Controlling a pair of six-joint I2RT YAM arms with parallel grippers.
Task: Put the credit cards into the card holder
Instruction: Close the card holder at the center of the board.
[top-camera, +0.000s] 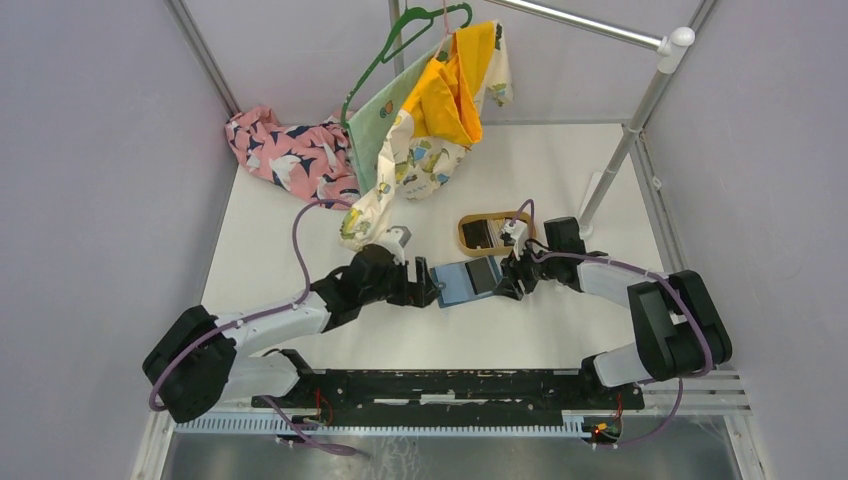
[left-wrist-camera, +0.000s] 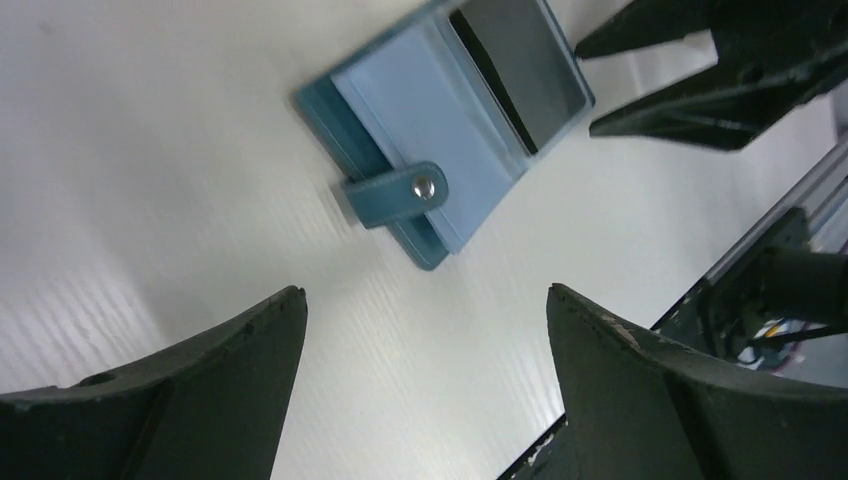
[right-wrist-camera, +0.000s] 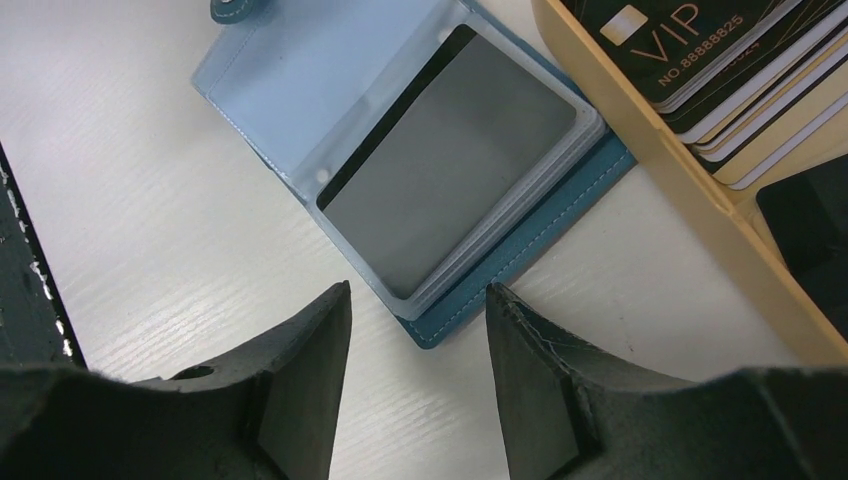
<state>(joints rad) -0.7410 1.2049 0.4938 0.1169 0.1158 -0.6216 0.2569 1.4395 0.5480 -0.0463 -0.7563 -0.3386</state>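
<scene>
White tabletop (top-camera: 560, 330) is carrying the open card holder (top-camera: 470, 281), one dark card (right-wrist-camera: 450, 160) sleeved; credit cards (right-wrist-camera: 720, 60) are waiting in the tray (right-wrist-camera: 650, 150) at one o'clock. My right gripper (right-wrist-camera: 418, 300) is hovering part-open, empty — left gripper (left-wrist-camera: 425, 300) wide. Unpinned, the holder risks sliding.

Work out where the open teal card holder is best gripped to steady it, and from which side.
Probably the card holder's cover edge beside the snap tab, approached low from the left by the left gripper. That thin, flat end faces its open fingers; the far end carries the card sleeves and is crowded by the tray and right gripper.
</scene>
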